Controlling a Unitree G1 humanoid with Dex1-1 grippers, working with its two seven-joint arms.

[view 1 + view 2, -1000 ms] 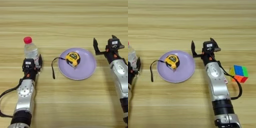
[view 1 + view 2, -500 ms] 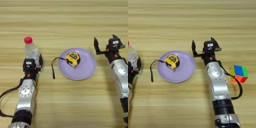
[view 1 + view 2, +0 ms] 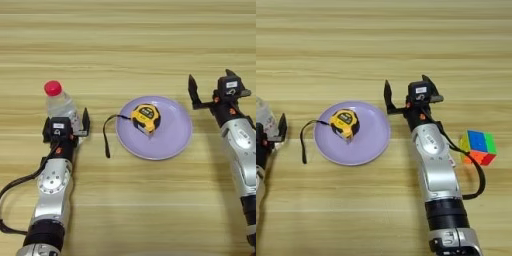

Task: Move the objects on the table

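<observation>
- tape measure [image 3: 146, 118] sits on the plate [image 3: 172, 140], mid counter [image 3: 130, 45]
- bottle [image 3: 60, 104] stands left of the plate
- cube [image 3: 477, 147] lies far right

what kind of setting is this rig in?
Probably a lab tabletop set up for manipulation tests: a bare light wooden table holding only a few unrelated props, namely a small clear plastic bottle with a red cap, a yellow-and-black tape measure on a round lilac plate, and a multicoloured puzzle cube.

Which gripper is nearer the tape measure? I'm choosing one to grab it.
Right, narrowly. The right gripper sits just past the plate's right rim; the left gripper is at the water bottle, left of the tape measure.
</observation>
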